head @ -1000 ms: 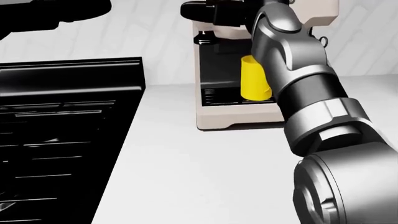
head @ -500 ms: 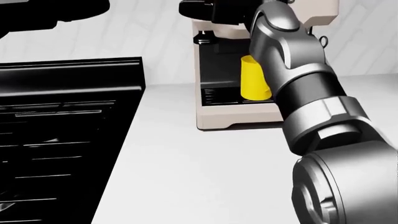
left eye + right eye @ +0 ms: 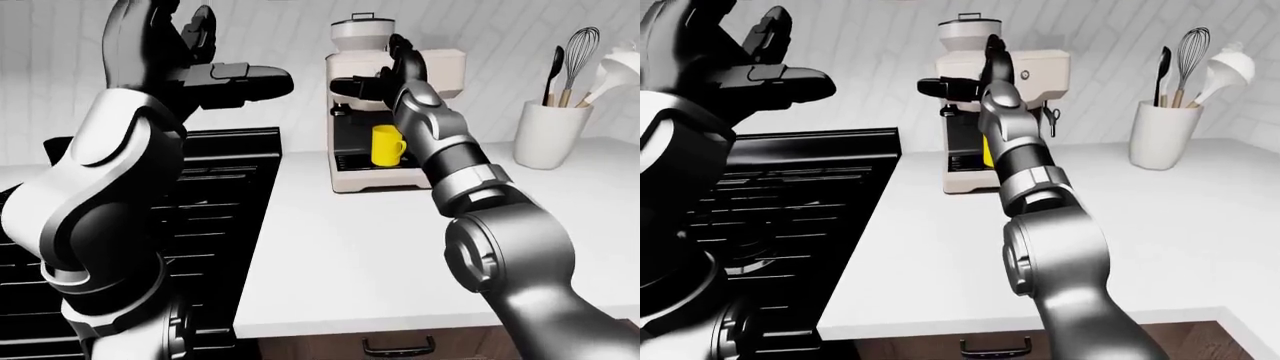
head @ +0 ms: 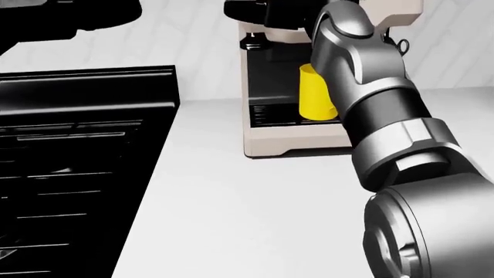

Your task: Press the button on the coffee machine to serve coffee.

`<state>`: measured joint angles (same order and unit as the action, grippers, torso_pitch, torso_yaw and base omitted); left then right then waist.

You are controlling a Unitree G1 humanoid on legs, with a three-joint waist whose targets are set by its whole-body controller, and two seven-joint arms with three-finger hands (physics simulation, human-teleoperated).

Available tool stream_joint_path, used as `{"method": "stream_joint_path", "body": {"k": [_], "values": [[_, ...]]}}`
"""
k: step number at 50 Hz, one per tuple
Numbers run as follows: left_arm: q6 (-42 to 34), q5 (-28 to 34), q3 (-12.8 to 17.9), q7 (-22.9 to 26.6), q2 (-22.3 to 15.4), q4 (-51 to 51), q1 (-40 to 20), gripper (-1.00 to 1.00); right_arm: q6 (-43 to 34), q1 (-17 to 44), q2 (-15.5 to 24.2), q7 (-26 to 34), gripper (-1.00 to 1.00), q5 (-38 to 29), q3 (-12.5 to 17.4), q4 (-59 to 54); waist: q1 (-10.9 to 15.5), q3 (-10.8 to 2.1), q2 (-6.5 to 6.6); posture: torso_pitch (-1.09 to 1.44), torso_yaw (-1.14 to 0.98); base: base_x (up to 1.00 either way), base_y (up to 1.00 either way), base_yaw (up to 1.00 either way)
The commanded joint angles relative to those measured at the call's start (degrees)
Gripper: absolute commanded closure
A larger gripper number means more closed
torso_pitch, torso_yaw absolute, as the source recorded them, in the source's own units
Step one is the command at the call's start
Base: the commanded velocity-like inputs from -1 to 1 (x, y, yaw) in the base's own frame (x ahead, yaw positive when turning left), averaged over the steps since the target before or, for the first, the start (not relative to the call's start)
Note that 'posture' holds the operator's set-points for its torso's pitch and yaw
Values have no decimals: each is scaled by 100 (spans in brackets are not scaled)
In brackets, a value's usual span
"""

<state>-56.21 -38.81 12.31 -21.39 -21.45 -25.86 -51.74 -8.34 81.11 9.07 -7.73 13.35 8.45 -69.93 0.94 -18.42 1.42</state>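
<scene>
Left-eye view is giving you the clearest read: your right hand [image 3: 398, 71] is reaching up against the upper face of the coffee machine [image 3: 440, 67], which is standing on the white counter [image 3: 340, 247] just right of the black stove [image 3: 215, 195], with a yellow mug [image 3: 387, 145] sitting under its spout. The fingers are looking loosely spread and holding nothing, one dark digit pointing left across the machine's head. You are not seeing the button itself here, since the hand is covering that part of the panel, so touch cannot be confirmed. The forearm's long axis is running diagonally up and to the left toward the machine, so any push would go along that line. Your left hand [image 3: 215, 75] is hanging wide open and well apart above the stove, far less well placed.
</scene>
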Motion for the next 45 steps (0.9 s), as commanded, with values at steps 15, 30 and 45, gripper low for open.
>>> {"method": "stream_joint_path", "body": {"k": [15, 30, 45], "values": [[47, -73, 77, -70, -73, -10, -195, -100, 156, 324, 58, 4, -100, -19, 14, 212, -6, -9, 4, -49, 0, 0, 0, 0], [172, -97, 63, -84, -52, -34, -201, -100, 213, 263, 57, 0, -100, -6, 24, 189, -20, 192, 11, -42, 0, 0, 0, 0], [313, -14, 77, -125, -85, -43, -193, -100, 259, 286, 83, -11, -100, -9, 46, 117, -36, 356, 6, -38, 0, 0, 0, 0]]}}
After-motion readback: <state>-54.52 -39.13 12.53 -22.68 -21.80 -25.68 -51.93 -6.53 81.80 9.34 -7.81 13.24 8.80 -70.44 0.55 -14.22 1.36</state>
